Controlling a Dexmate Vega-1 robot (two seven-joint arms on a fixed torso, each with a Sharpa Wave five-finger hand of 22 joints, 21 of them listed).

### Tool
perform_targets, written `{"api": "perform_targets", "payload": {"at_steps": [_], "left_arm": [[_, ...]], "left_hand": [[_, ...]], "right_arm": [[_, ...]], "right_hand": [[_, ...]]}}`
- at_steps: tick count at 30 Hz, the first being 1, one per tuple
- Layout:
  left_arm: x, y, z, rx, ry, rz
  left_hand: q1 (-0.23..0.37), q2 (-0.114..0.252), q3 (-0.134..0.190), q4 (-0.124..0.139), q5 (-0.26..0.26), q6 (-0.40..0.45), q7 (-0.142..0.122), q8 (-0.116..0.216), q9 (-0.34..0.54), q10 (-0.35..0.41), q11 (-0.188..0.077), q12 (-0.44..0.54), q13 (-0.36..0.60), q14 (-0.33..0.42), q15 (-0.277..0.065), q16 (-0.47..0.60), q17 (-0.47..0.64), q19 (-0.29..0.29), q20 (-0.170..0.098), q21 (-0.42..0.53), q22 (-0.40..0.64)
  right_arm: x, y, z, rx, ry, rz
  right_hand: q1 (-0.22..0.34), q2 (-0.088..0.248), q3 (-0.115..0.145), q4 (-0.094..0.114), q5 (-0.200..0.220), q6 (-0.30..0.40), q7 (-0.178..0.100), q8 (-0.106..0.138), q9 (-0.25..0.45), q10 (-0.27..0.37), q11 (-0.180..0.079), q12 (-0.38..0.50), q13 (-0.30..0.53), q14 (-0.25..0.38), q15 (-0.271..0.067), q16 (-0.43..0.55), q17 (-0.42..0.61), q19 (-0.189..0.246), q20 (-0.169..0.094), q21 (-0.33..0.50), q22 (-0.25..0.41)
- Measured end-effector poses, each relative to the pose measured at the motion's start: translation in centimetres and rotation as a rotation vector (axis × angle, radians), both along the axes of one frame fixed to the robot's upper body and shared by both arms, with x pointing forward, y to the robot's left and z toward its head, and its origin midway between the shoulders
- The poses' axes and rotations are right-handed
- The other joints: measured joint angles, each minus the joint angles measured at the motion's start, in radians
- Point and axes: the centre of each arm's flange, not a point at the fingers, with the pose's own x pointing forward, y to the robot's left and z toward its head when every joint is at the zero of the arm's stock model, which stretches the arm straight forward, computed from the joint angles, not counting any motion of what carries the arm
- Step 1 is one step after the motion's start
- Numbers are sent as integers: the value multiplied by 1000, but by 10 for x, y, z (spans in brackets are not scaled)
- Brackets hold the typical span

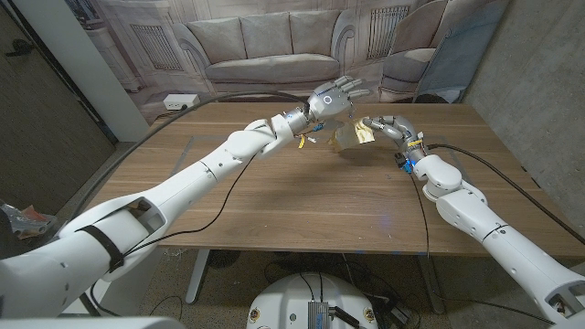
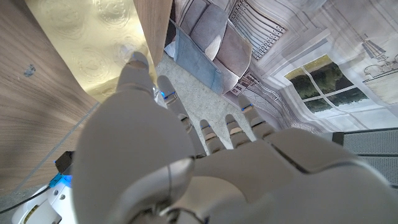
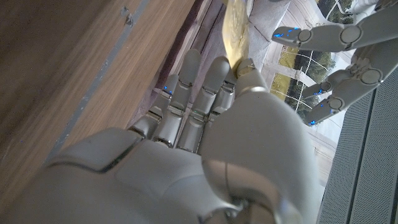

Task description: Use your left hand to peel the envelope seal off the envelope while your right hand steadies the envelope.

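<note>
Envelope (image 1: pixel 355 137) is held tilted above the wooden table (image 1: pixel 302 196), pinched by the right hand (image 1: pixel 384 126); just beside it, the left hand (image 1: pixel 331 98) hovers, fingers spread, grasping nothing.

Wooden table (image 1: pixel 302 206); sofa backdrop (image 1: pixel 265 46) and wall outlet (image 1: pixel 180 101) behind.

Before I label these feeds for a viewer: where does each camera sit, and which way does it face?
Head view: fixed on the head, looking down the table; both arms, left hand, right hand, envelope.
Left wrist view: on the left wrist, along the left hand's back toward the envelope.
Right wrist view: on the right wrist, along the right hand's back; envelope edge.
All share the envelope.
</note>
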Motion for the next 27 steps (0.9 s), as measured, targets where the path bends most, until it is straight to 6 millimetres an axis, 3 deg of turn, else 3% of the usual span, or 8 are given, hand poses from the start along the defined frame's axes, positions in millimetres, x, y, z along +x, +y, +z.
{"api": "perform_targets", "payload": {"at_steps": [14, 27], "left_arm": [[12, -5, -4, -3, -4, -27], [15, -8, -3, -17, -21, -49]], "left_hand": [[-8, 8, -5, 5, 7, 43, -4, 32, 12, 17, 2, 6, 0, 11, 0, 0, 3, 5, -2, 0, 0], [3, 19, -2, 8, 11, 55, -5, 40, 16, 25, 0, 8, 0, 20, -1, 0, 3, 5, -2, 0, 0]], "right_arm": [[1, 2, 5, 6, -17, 28], [1, 3, 6, -1, -26, 36]], "right_hand": [[0, 0, 0, 0, 0, 0, 0, -1, 0, 0, 0, 3, -3, 5, -2, -8, 5, -9, 1, 15, -3], [0, 0, 0, 0, 0, 0, 0, -2, 0, 0, 0, 3, -2, 5, -2, -8, 9, -15, 3, 30, -2]]}}
